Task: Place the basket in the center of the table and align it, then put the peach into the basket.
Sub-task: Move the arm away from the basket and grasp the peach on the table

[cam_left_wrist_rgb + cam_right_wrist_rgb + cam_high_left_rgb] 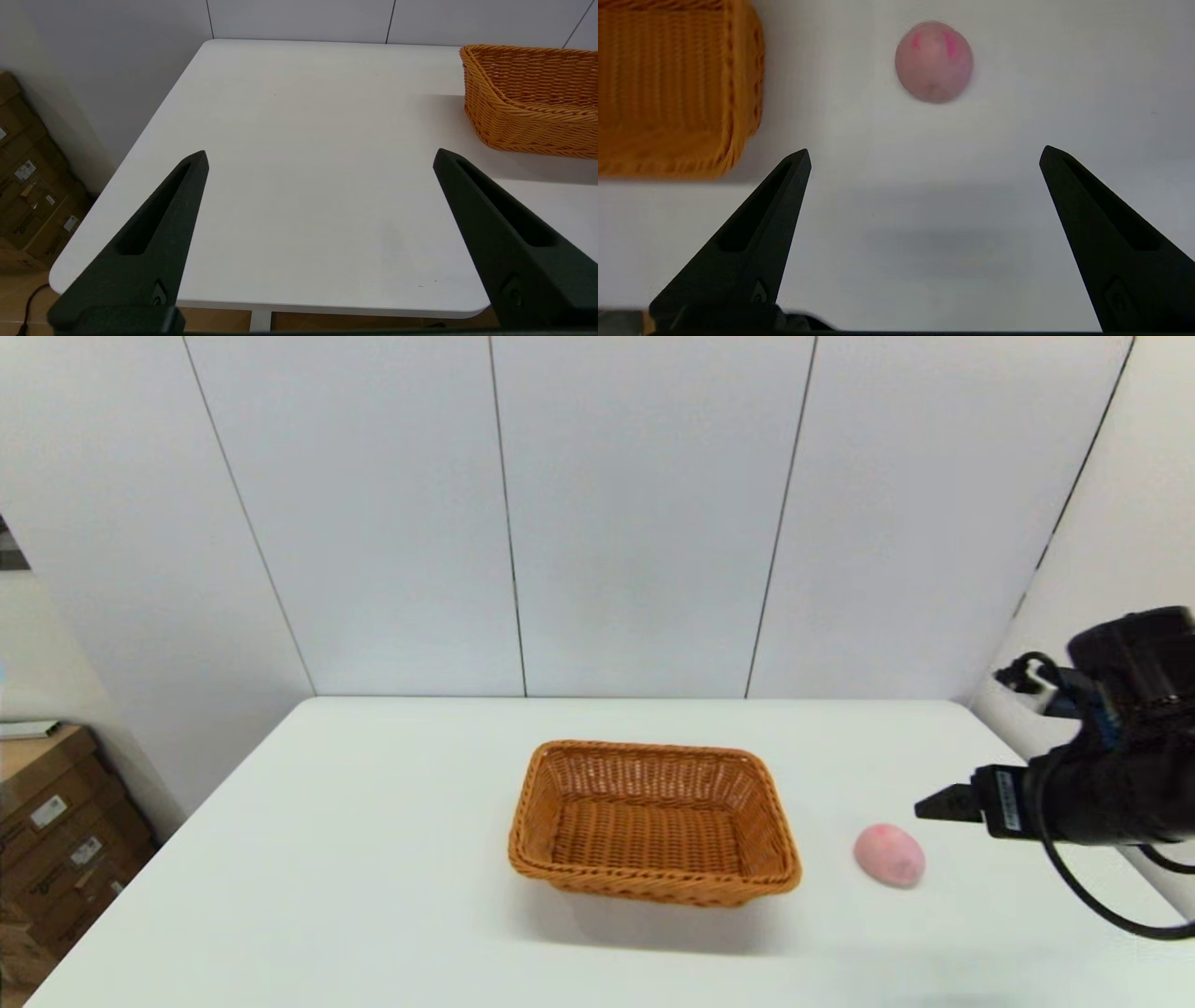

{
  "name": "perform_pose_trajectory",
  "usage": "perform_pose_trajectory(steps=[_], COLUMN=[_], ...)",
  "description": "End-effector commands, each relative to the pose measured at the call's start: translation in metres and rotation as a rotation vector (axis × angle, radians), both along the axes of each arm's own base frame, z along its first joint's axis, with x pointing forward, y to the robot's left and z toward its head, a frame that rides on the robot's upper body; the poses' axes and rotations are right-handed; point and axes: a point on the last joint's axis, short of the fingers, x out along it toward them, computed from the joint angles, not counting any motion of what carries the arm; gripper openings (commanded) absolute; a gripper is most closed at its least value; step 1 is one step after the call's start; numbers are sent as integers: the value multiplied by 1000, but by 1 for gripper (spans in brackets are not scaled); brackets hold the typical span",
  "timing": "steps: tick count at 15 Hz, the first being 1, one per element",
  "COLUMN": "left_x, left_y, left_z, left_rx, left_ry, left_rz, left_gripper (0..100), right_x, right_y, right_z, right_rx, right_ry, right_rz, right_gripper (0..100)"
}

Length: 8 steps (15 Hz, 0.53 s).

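The orange-brown woven basket (653, 821) stands near the middle of the white table (373, 859), empty, its sides roughly square to the table edges; its corner also shows in the left wrist view (532, 98) and the right wrist view (677, 88). The pale-pink peach (889, 854) lies on the table just right of the basket. My right gripper (934, 805) hovers above the table to the right of the peach, and its wrist view shows it open (924, 156) with the peach (934, 60) ahead of the fingers. My left gripper (320, 156) is open and empty over the table's left part, outside the head view.
Cardboard boxes (56, 821) are stacked on the floor beyond the table's left edge. White wall panels close off the back and right side. The right arm's black cable (1092, 896) loops over the table's right edge.
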Motion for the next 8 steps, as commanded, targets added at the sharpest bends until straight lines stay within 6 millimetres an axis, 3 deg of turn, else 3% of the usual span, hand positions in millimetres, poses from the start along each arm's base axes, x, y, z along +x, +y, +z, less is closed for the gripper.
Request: perform_pose_trajectory(steps=[1, 8], left_x=[0, 0], left_y=[0, 0], left_z=[0, 0], left_rx=[-2, -7], left_ry=[4, 3], left_rz=[1, 11], left_gripper=[100, 100], right_x=[57, 85], right_y=[3, -4], right_z=[-58, -109], right_rx=[-6, -21], right_ry=[120, 168], right_rz=[-14, -55], right_gripper=[100, 100])
